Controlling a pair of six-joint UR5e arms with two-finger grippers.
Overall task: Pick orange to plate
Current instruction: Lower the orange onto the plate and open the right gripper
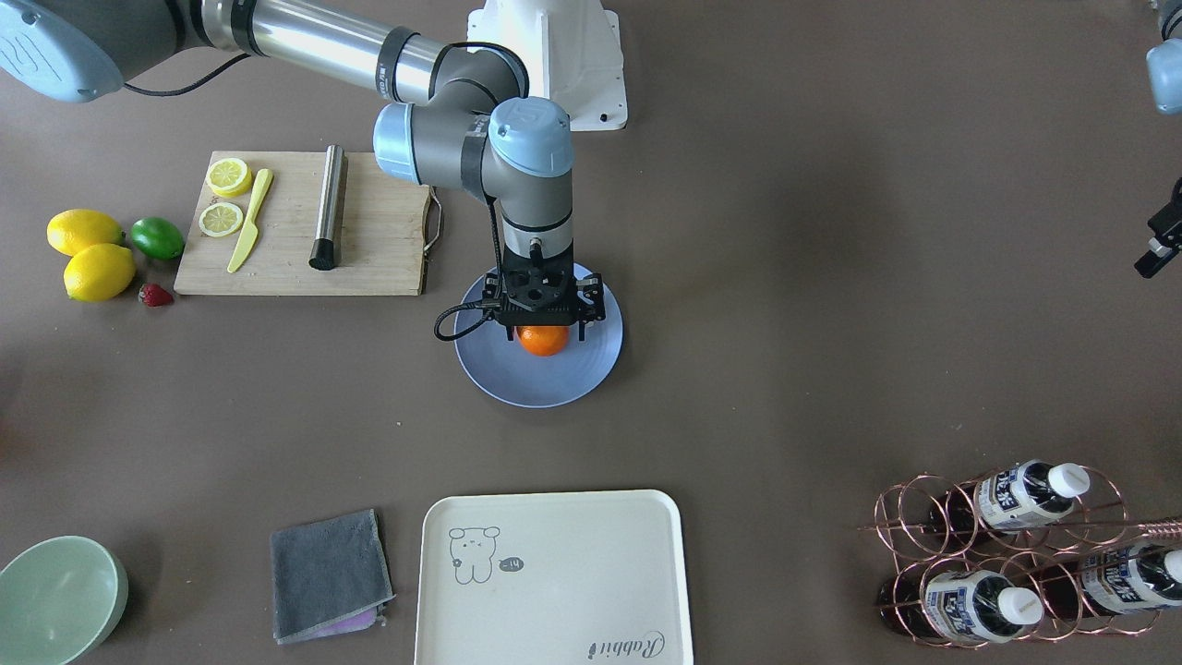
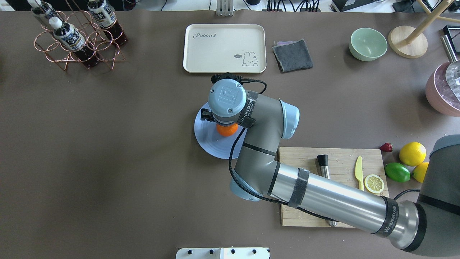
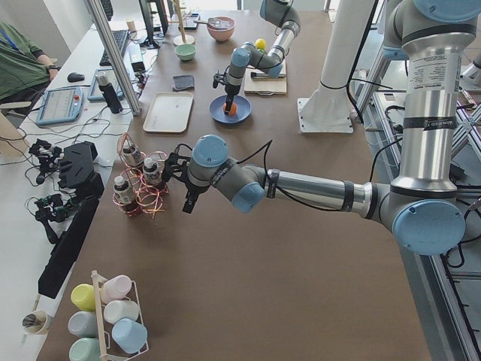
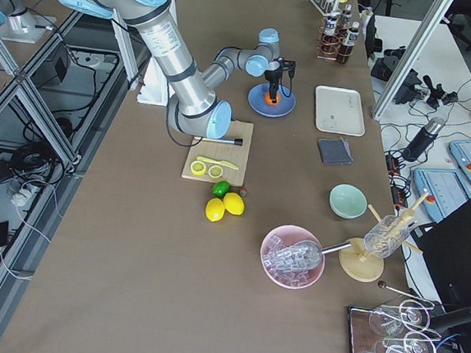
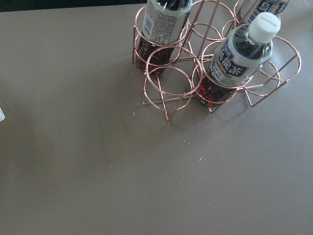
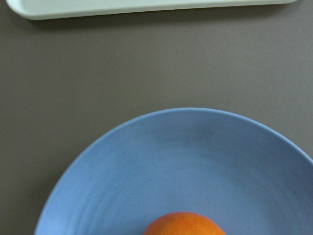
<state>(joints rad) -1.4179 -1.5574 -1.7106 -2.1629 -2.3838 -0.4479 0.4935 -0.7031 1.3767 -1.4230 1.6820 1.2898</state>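
a cream tray (image 1: 554, 591) reads "rabbit" beside a bunny drawing with a "hi" bubble. the orange (image 1: 543, 342) sits on the blue plate (image 1: 517, 380) mid-counter (image 1: 831, 369), directly under the right gripper (image 1: 546, 331), whose fingers (image 1: 511, 329) stand spread either side of it, released. the left gripper (image 3: 188, 204) hangs near labelled bottles (image 5: 234, 63) in a copper rack (image 5: 166, 93); its fingers are not clenched.

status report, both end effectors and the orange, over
Right end effector astride the orange over the plate, grip open. Left end effector by the bottle rack, also open. Nothing else on the plate.
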